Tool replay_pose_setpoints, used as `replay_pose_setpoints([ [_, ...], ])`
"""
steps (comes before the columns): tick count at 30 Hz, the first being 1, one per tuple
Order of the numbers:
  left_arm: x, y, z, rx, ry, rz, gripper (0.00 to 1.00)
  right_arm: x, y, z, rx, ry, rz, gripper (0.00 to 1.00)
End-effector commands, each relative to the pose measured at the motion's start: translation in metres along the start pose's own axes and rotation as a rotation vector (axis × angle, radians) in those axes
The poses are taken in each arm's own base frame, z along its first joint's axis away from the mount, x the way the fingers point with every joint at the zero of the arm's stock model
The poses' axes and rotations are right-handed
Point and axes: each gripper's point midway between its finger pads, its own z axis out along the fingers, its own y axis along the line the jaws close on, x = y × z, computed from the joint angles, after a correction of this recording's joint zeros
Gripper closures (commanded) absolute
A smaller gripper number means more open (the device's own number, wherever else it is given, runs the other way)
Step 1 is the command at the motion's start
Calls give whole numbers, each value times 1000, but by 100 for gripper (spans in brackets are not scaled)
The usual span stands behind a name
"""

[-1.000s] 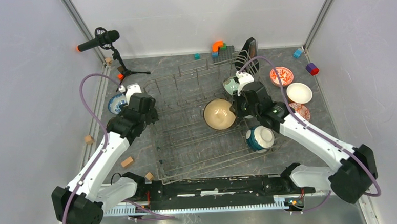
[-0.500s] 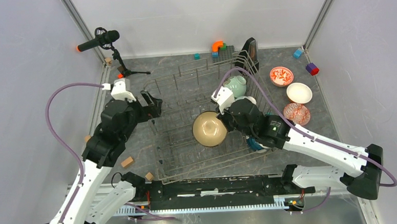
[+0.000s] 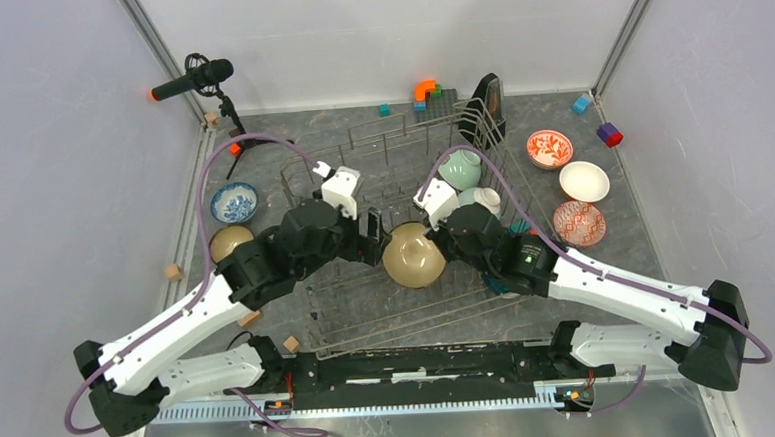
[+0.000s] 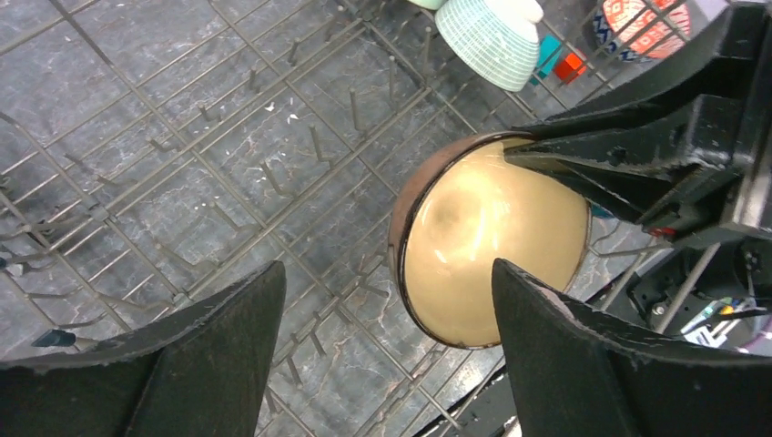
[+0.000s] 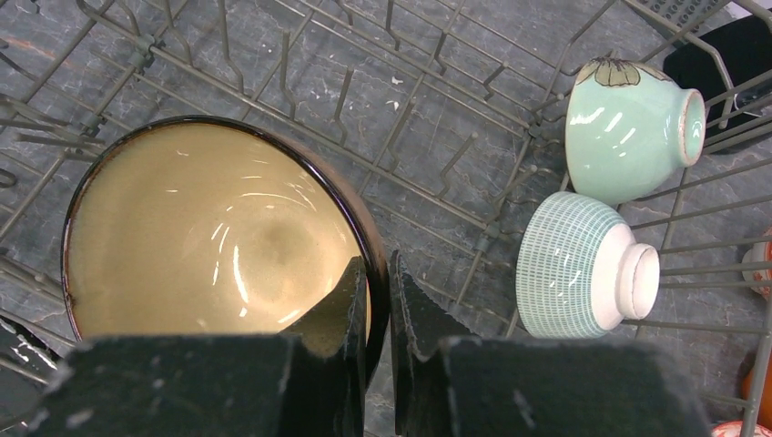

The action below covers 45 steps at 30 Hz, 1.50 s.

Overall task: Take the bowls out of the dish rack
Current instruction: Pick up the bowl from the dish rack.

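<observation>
Over the middle of the grey wire dish rack (image 3: 399, 127) my right gripper (image 3: 443, 246) is shut on the dark rim of a tan bowl (image 3: 412, 255), one finger inside and one outside. The right wrist view shows that grip (image 5: 380, 291) on the bowl (image 5: 209, 237). My left gripper (image 3: 373, 241) hangs open just left of it. In the left wrist view the bowl (image 4: 492, 241) lies just beyond the wide-open fingers (image 4: 386, 273), near the right one. A mint green bowl (image 5: 628, 127) and a striped bowl (image 5: 583, 264) lie on their sides in the rack's right end.
Left of the rack sit a blue-white bowl (image 3: 233, 202) and a second tan bowl (image 3: 229, 242). On the right are a red-floral bowl (image 3: 549, 149), a white bowl (image 3: 584, 180) and a red-lattice bowl (image 3: 578, 223). A microphone stand (image 3: 196, 80) is at the back left, with small blocks scattered around.
My left arm swung from the table left of the rack to over its middle, uncovering the bowls there. My right gripper carried the tan bowl a little leftward and nearer.
</observation>
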Motion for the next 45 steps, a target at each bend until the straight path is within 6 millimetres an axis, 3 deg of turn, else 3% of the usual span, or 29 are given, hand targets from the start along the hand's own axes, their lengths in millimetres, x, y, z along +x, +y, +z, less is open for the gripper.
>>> replay_pose_setpoints([
  [1,-15,0,3,-58,-16,72,16,-60,-2,-17,-16,-227,130,100],
  [5,-2,-4,16,-77,45,90,29,-67,5,-23,-68,-249,157,100],
  [14,9,-23,20,-53,77,141,35,-73,11,-28,-106,-255,191,100],
  [21,22,-17,21,-120,113,195,53,-73,12,-29,-109,-254,224,100],
  [26,33,-19,24,-147,148,228,56,-73,12,-29,-106,-255,237,100],
  [35,39,-20,27,-158,166,238,76,-73,11,-30,-102,-258,248,100],
  [40,38,-19,27,-169,158,222,98,-72,15,-29,-120,-249,249,100],
  [45,24,-12,25,-231,80,145,98,-62,9,-24,-64,-174,273,64],
])
